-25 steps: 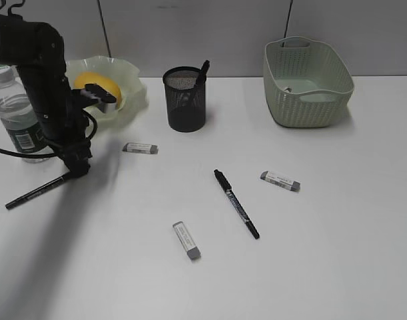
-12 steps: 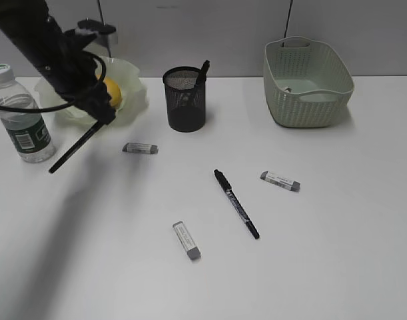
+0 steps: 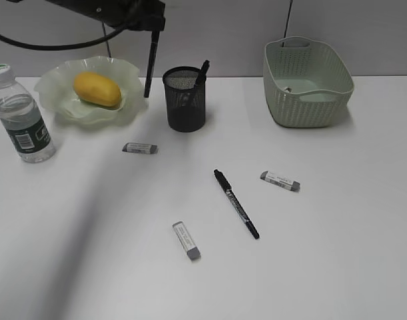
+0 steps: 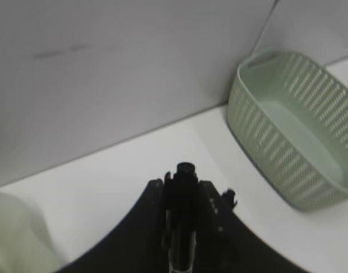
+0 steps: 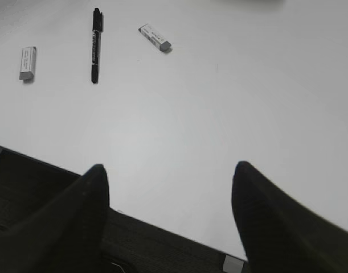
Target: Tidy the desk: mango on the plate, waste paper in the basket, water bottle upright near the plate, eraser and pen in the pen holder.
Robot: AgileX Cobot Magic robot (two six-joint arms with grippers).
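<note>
No legible text anywhere. Only white blurs on the water bottle [image 3: 21, 118] label at 9 o'clock, pale print along the loose pen [image 3: 236, 204] near centre, grey marks on 3 erasers, all unreadable.

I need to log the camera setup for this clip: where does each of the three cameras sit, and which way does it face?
Exterior view: raised, slanting down at the desk; left arm along the top edge, its gripper holding a pen upright beside the pen holder.
Left wrist view: looks along the left gripper toward the wall; fingers clamp the pen.
Right wrist view: raised above the desk's near edge, looking down, open right gripper.
Shared: the basket; the lying pen.
</note>
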